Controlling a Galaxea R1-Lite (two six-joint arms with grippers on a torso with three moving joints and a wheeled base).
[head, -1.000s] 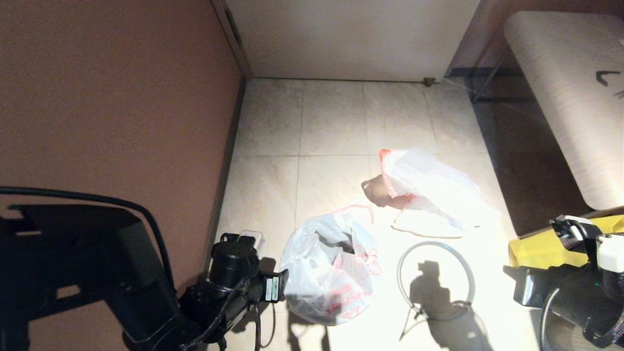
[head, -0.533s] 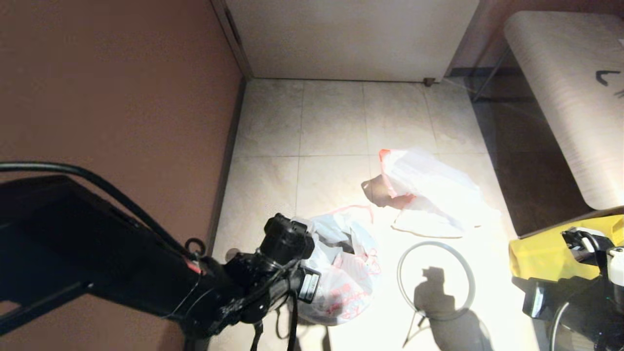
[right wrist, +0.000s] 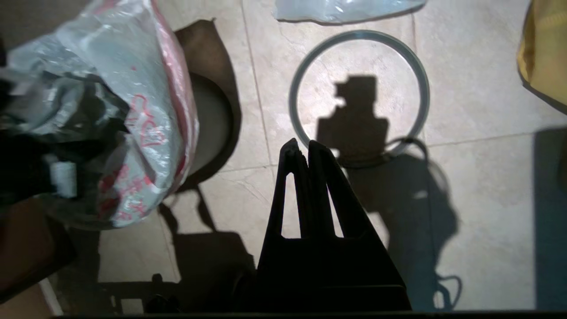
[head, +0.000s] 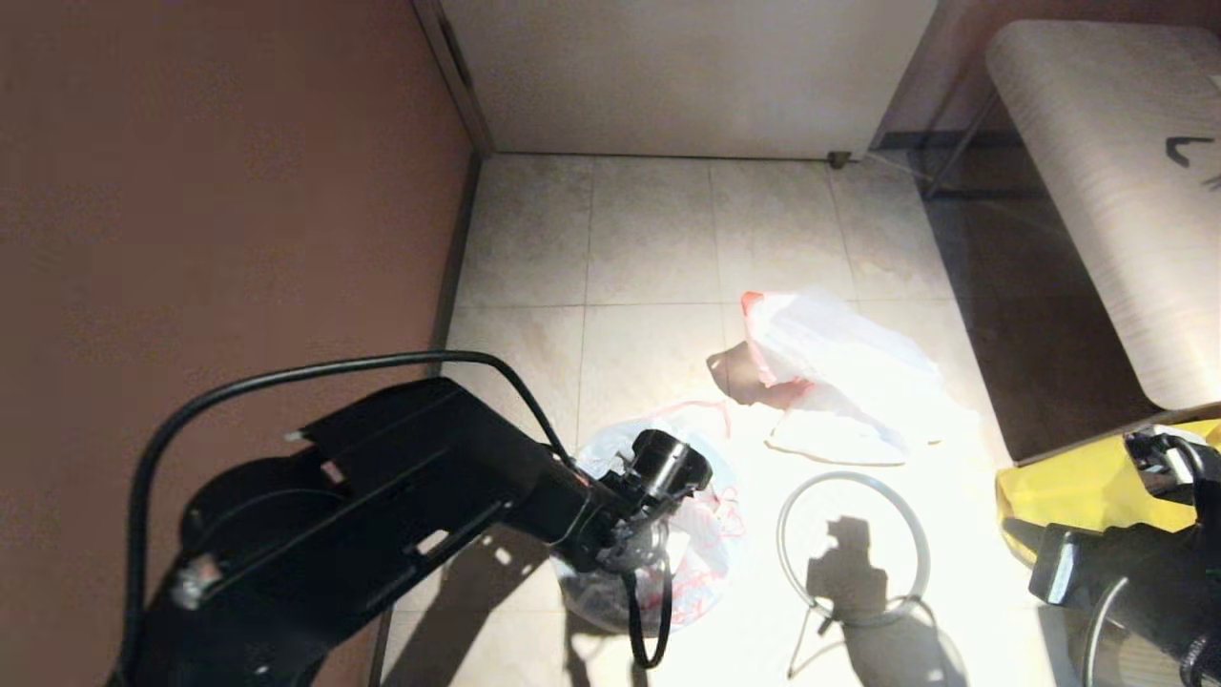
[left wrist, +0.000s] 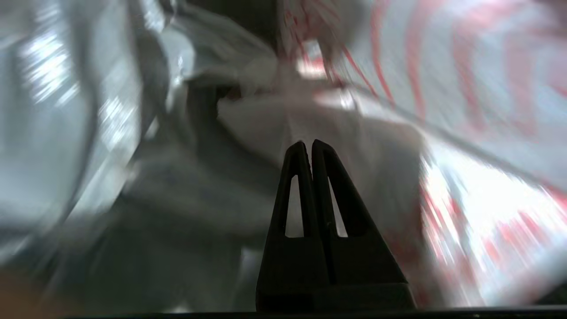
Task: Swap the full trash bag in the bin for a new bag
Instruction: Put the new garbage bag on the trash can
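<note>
The new bag [head: 701,534], white with a red line drawing, is draped in and over the light grey bin [right wrist: 221,146] near the floor's front. My left arm reaches across its mouth. In the left wrist view my left gripper [left wrist: 308,144] is shut, nothing showing between its fingers, pointing into crumpled white plastic. The full trash bag [head: 839,382], nearly plain with a pink-red tip, lies on the tiles further back. The bin's grey hoop [head: 852,475] lies loose on the floor beside the bin. My right gripper [right wrist: 302,144] hangs shut above the floor by the hoop [right wrist: 359,33].
A large yellow bag [head: 1078,487] lies at the right beside my right arm [head: 1135,582]. A brown wall [head: 238,191] runs close along the bin's left. A pale bench [head: 1107,181] stands at the back right, a white door behind.
My left arm has swung from the wall side of the bin to the right and now hangs over the new bag's mouth. The right arm has barely moved.
</note>
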